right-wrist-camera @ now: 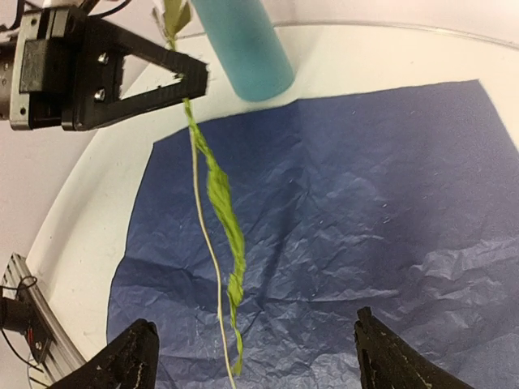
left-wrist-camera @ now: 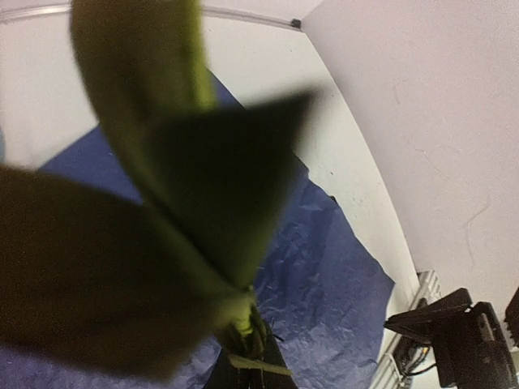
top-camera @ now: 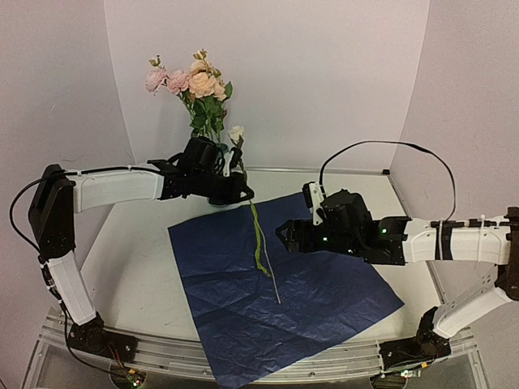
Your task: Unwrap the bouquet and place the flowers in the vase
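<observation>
Inside the vase [right-wrist-camera: 243,49] most flowers [top-camera: 195,81] already stand; in front of it the blue paper [top-camera: 324,300] lies unwrapped on the desk [top-camera: 130,243]. Just beside the vase the left pincer [top-camera: 240,194] pinches the last flower [top-camera: 258,235], I think only this one remains; the right pincer [right-wrist-camera: 255,320] is spread

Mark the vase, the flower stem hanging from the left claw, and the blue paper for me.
vase [right-wrist-camera: 243,49]: right wrist view, middle of its teal wall.
flower stem [right-wrist-camera: 220,190]: right wrist view, twisted green midsection.
blue paper [top-camera: 324,292]: top view, bare right part.
</observation>
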Controlling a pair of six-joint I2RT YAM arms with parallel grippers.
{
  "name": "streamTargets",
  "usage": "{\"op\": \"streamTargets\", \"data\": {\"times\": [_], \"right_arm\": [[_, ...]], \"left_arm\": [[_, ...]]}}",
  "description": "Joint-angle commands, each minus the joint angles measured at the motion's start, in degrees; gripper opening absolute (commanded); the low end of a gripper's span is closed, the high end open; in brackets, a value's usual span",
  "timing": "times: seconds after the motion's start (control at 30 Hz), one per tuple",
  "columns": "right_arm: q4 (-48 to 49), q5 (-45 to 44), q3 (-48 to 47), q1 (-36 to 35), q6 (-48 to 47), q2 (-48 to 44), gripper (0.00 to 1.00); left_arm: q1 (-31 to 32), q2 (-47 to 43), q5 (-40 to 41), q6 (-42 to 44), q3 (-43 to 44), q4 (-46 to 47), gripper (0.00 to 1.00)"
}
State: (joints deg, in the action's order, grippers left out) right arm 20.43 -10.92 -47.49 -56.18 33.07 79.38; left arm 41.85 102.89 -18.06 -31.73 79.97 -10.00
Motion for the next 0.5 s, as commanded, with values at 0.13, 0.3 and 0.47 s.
{"op": "streamTargets", "data": {"times": [0.13, 0.3, 0.47], "right_arm": [[0.78, -6.57, 2.65, -0.13, 0.78, -5.34, 0.84], [1.28, -6.85, 3.28, -0.15, 0.82, -6.05, 0.84], [1.46, -6.93, 3.41, -0.15, 0.62, -6.33, 0.84]], "left_arm": [[-0.17, -9.19, 21.61, 12.51, 6.45, -4.24, 0.00], [-0.19, -10.97, 34.44, 22.08, 11.89, -3.93, 0.00], [-0.43, -11.02, 42.89, 33.17, 16.43, 1.81, 0.00]]}}
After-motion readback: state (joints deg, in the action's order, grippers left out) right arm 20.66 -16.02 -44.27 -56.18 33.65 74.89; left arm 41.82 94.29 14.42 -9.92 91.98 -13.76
